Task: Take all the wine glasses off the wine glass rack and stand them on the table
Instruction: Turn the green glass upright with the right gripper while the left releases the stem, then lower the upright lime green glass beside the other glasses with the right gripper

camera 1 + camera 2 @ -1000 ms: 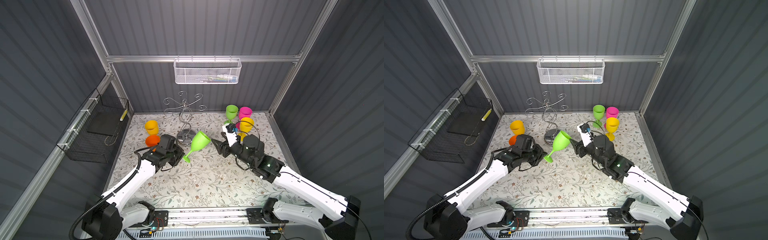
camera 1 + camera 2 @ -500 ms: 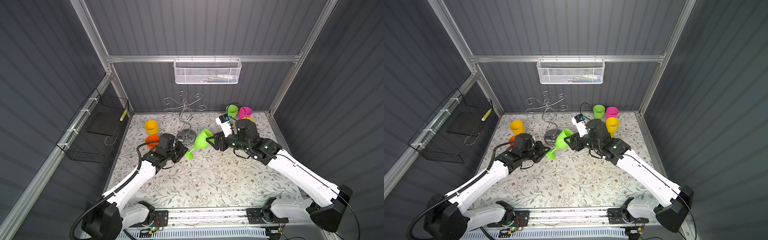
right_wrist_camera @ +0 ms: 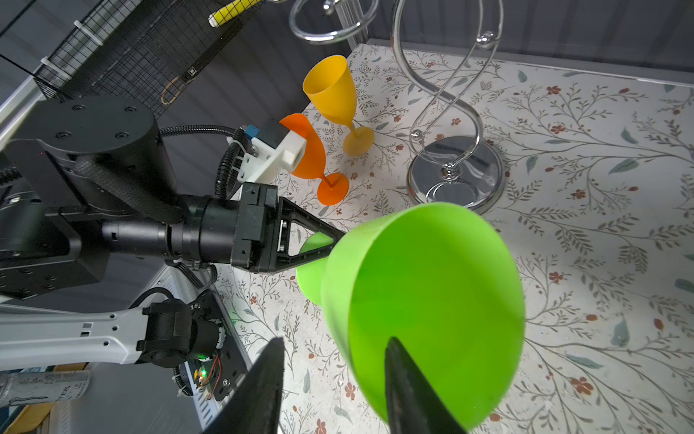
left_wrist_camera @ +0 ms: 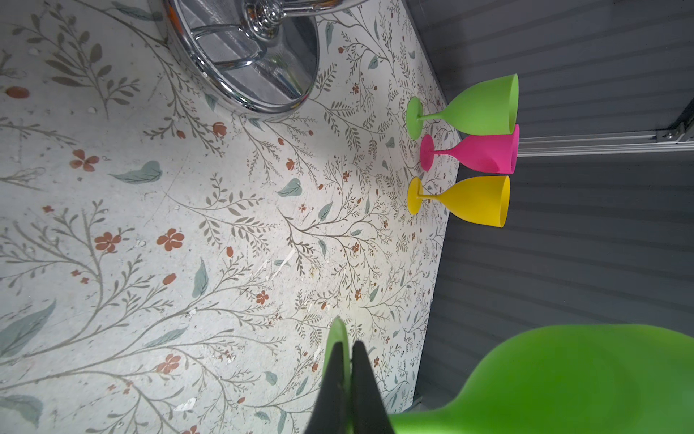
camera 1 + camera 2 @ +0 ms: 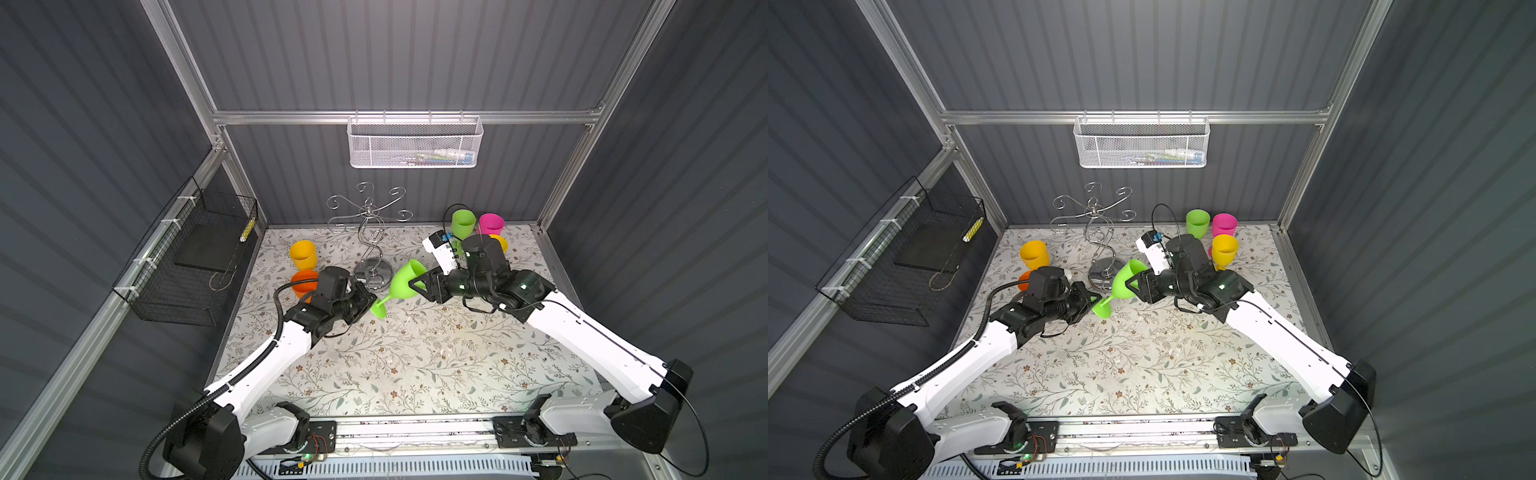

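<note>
Surface: you are working on a floral tabletop (image 5: pixel 415 365) inside a grey ribbed enclosure.
Rack: the wine glass rack (image 5: pixel 373 272) stands upright near the back wall.
Wine glass: the green wine glass (image 5: pixel 405 280) is off the rack. It is held tilted just in front of the rack's disc base, with its mouth towards your right arm.
Left gripper: your left gripper (image 4: pixel 347 360) is pinched tight on the glass's foot.
Right gripper: your right gripper (image 3: pixel 334 340) straddles the bowl's rim. One finger is inside and the other is outside, clear of the wall, so the jaws are parted and not gripping.
Other glasses: in both top views an amber glass (image 5: pixel 303 254) and an orange glass (image 5: pixel 302 280) stand left of the rack. A second green glass (image 5: pixel 463 222), a pink glass (image 5: pixel 491 223) and a yellow glass (image 5: pixel 1224 248) stand to its right.
</note>
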Controlling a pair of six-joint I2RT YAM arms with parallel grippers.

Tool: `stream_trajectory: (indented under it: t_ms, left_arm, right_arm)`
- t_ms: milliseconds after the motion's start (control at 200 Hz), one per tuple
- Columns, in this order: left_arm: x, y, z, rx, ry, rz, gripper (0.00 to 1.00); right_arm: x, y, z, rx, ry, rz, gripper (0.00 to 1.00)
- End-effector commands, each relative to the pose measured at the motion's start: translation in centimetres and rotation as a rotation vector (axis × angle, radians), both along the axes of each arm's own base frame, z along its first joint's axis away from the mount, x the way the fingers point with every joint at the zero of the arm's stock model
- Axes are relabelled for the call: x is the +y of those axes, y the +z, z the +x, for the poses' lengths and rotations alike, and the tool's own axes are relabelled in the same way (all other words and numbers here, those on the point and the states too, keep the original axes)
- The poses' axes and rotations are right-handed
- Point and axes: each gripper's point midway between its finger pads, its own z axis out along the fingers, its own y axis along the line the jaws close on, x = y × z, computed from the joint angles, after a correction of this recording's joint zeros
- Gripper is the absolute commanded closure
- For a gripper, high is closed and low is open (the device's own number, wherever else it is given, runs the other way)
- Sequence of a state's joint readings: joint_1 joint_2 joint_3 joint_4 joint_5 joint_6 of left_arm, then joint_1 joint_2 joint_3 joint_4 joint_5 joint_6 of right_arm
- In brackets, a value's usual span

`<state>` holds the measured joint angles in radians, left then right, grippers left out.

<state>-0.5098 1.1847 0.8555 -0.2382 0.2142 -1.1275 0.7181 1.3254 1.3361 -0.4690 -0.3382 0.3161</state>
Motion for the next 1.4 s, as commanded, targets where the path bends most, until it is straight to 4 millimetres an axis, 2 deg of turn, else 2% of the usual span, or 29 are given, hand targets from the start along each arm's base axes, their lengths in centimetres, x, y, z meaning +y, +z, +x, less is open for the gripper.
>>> stream_trajectory:
  t_ms: [0, 230, 400, 490, 640, 745, 790, 870, 906, 1011, 1206, 1396]
  left_arm:
    - [-0.3, 0.5, -0.3, -0.037, -0.036, -0.004, 1.0]
    - [-0.4, 1.0, -0.2, -0.062, -0.045, -0.011, 1.0]
    - [-0.7, 1.3, -0.1, -0.073, -0.061, -0.022, 1.0]
    - [-0.8, 1.2, -0.2, -0.077, -0.065, -0.021, 1.0]
    - [-0.7, 0.9, -0.2, -0.067, -0.064, -0.015, 0.73]
    - [-0.9, 1.2, -0.1, -0.076, -0.07, -0.02, 0.62]
    - [-0.8, 1.1, -0.1, -0.079, -0.069, -0.018, 0.51]
    - [-0.8, 1.2, -0.1, -0.082, -0.068, -0.015, 0.39]
    - [-0.6, 1.2, -0.1, -0.082, -0.064, -0.01, 0.3]
    - [-0.4, 1.0, -0.2, -0.078, -0.061, 0.002, 0.12]
    - [0.0, 1.6, -0.4, -0.101, -0.056, 0.018, 0.01]
    - [0.6, 2.0, -0.9, -0.117, -0.054, 0.04, 0.0]
  right_arm:
    - [0.7, 0.9, -0.8, 0.019, 0.057, 0.027, 0.6]
    - [1.3, 0.5, -1.1, 0.045, 0.1, 0.028, 0.75]
    - [2.1, 0.3, -1.2, 0.056, 0.134, 0.037, 1.0]
    - [2.2, 0.3, -1.1, 0.062, 0.137, 0.031, 1.0]
    - [1.8, 0.5, -0.6, 0.049, 0.101, 0.024, 1.0]
    - [1.4, 0.1, -0.1, 0.044, 0.068, -0.003, 1.0]
    - [1.2, -0.1, 0.2, 0.045, 0.052, -0.016, 1.0]
    - [0.8, -0.4, 0.5, 0.041, 0.027, -0.041, 1.0]
    - [0.6, -0.5, 0.7, 0.039, 0.016, -0.051, 1.0]
    - [-0.8, -1.6, 1.9, 0.032, -0.066, -0.116, 1.0]
    - [-3.8, -3.0, 3.6, 0.03, -0.191, -0.219, 1.0]
    - [-6.8, -4.0, 5.7, 0.024, -0.306, -0.295, 1.0]
